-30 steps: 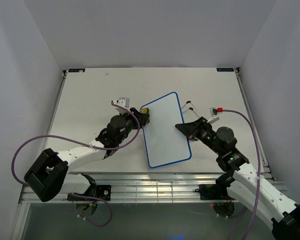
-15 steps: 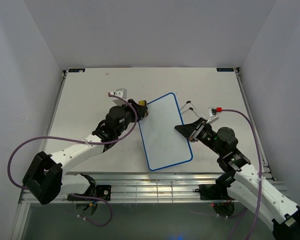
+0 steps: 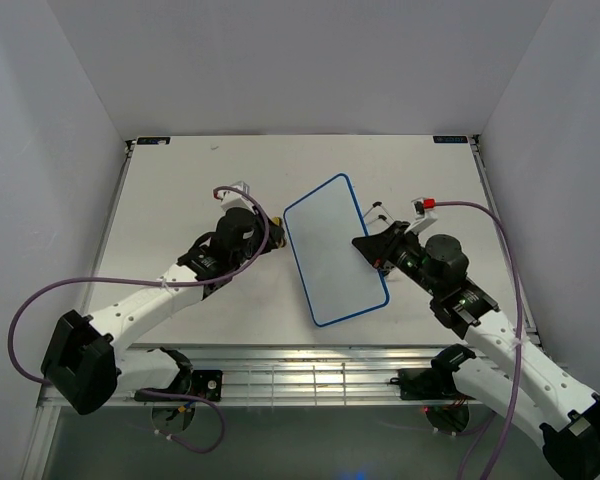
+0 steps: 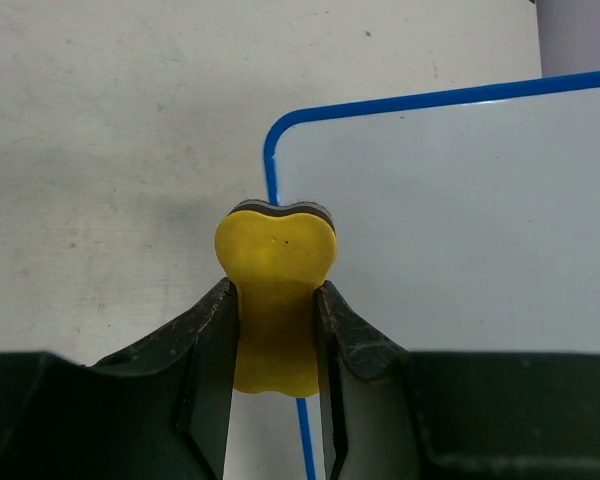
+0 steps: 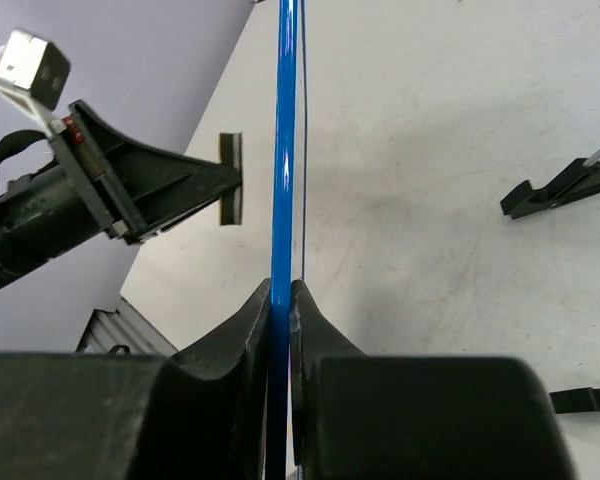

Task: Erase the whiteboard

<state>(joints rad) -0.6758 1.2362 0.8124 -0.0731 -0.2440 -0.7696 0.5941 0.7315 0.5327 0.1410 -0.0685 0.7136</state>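
The whiteboard (image 3: 335, 250) is a white board with a thin blue rim, held slanted above mid-table; I see no writing on its face. My right gripper (image 3: 372, 247) is shut on its right edge, and the right wrist view shows the blue rim (image 5: 284, 150) pinched between the jaws of that gripper (image 5: 281, 300). My left gripper (image 4: 276, 330) is shut on a yellow eraser (image 4: 276, 290) with a dark felt underside. The eraser is just left of the whiteboard's (image 4: 430, 220) rounded corner, off the board. From above, the left gripper (image 3: 269, 228) is just left of the board's far left corner.
A thin wire stand with black feet (image 3: 379, 212) lies on the table right of the board, close to my right gripper; its feet (image 5: 560, 188) show in the right wrist view. The left gripper (image 5: 180, 190) faces the board's other side. Walls enclose the table.
The board has shifted right and away and turned a little. The left gripper with the eraser has moved left, off the board's corner. The right gripper's jaws have closed on the rim.
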